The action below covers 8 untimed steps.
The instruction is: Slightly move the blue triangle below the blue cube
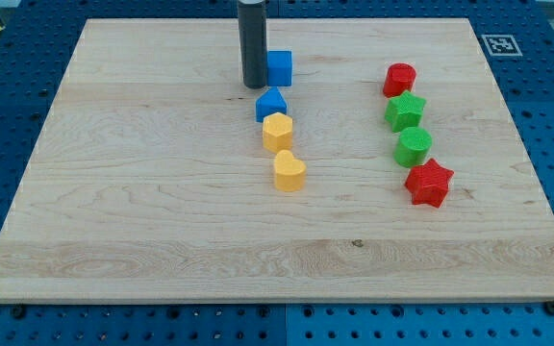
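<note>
The blue cube sits near the view's top centre of the wooden board. The blue triangle lies just below it, slightly to the left, touching the yellow block under it. My tip stands right against the left side of the blue cube and just above-left of the blue triangle; the dark rod rises from it out of the view's top.
A yellow hexagon-like block and a yellow heart continue the column below the triangle. At the view's right stand a red block, a green star, a green round block and a red star.
</note>
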### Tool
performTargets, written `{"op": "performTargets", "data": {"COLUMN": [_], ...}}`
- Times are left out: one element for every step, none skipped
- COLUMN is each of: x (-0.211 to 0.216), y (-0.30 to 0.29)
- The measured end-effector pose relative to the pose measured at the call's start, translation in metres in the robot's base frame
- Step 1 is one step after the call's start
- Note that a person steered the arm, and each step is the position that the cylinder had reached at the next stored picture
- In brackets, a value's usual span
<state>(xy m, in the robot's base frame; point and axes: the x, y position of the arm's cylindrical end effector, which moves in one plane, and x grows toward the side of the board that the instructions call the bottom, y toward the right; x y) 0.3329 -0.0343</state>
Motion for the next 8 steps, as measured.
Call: {"op": "performTargets", "data": {"x": [0.000, 0.004, 0.024, 0.058, 0.067, 0.067, 0.067, 0.067], "y": [-0.042, -0.071, -0.088, -0.085, -0.061, -0.029, -0.008, -0.006]}}
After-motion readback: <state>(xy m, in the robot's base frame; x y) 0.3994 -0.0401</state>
